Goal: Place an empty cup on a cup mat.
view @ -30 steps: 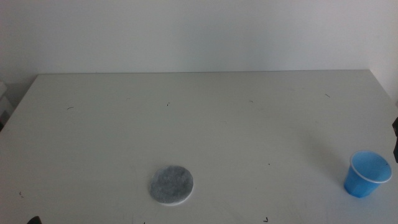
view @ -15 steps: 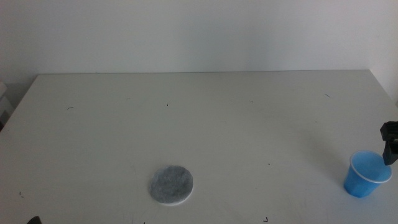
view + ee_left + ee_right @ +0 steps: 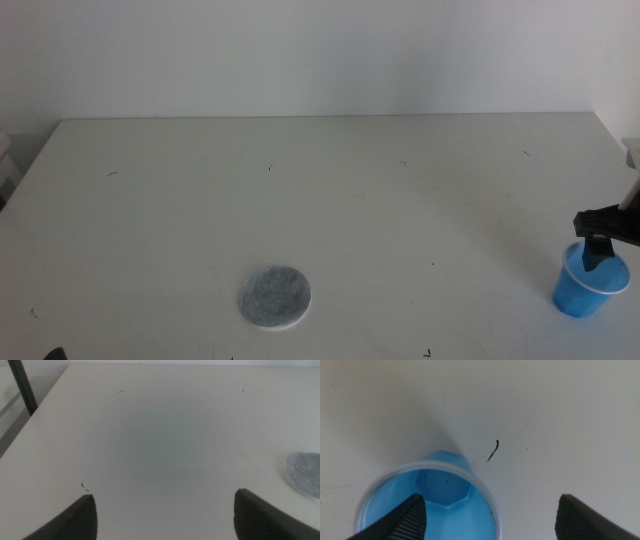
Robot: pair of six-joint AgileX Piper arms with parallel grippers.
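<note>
The blue cup (image 3: 590,285) stands upright and empty near the table's front right corner. My right gripper (image 3: 603,238) hovers just above its rim, jaws open and holding nothing. In the right wrist view the cup (image 3: 427,505) lies below, nearer one jaw, with the right gripper (image 3: 487,522) spread wide over it. The grey cup mat (image 3: 275,297) lies flat at the front, left of centre, far from the cup. My left gripper (image 3: 162,520) is open and empty, low at the front left; the mat's edge (image 3: 305,474) shows in its view.
The white table (image 3: 320,200) carries only small dark specks. A dark scratch mark (image 3: 493,450) lies on the table just beyond the cup. The table's right edge runs close to the cup. A dark upright post (image 3: 22,387) stands past the table's left edge.
My right gripper has come in from the picture's right edge and moved left to above the cup. Cup, mat and left arm have not moved.
</note>
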